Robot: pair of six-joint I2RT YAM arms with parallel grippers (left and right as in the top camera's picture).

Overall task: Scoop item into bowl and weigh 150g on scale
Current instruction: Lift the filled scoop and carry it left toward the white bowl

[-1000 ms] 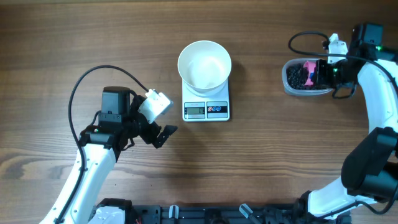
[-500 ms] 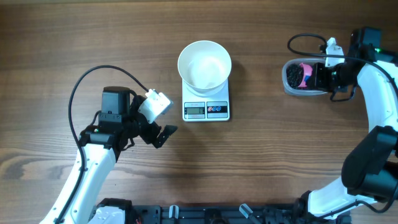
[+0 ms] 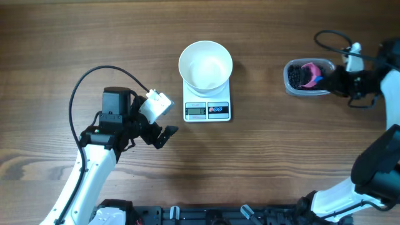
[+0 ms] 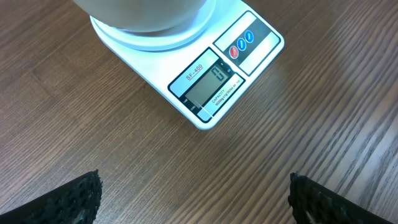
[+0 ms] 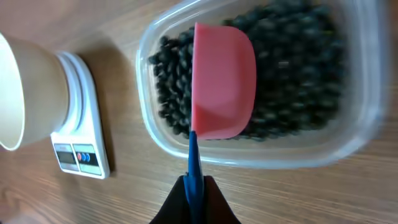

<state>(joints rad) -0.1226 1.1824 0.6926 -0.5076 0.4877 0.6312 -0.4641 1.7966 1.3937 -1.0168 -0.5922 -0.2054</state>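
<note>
The white bowl stands on the white scale at the table's middle back; it looks empty from above. The dark item fills a clear plastic container at the right. My right gripper is shut on the blue handle of a pink scoop, whose cup lies over the item inside the container. My left gripper stands wide open over bare wood just in front of the scale, holding nothing.
The container's near wall lies between my right gripper and the beans. A black cable loops over the table behind the left arm. The right arm's cable curls behind the container.
The right arm has drawn back to the right, pulling the scoop toward the container's right side. The left arm, bowl and scale have not moved.
</note>
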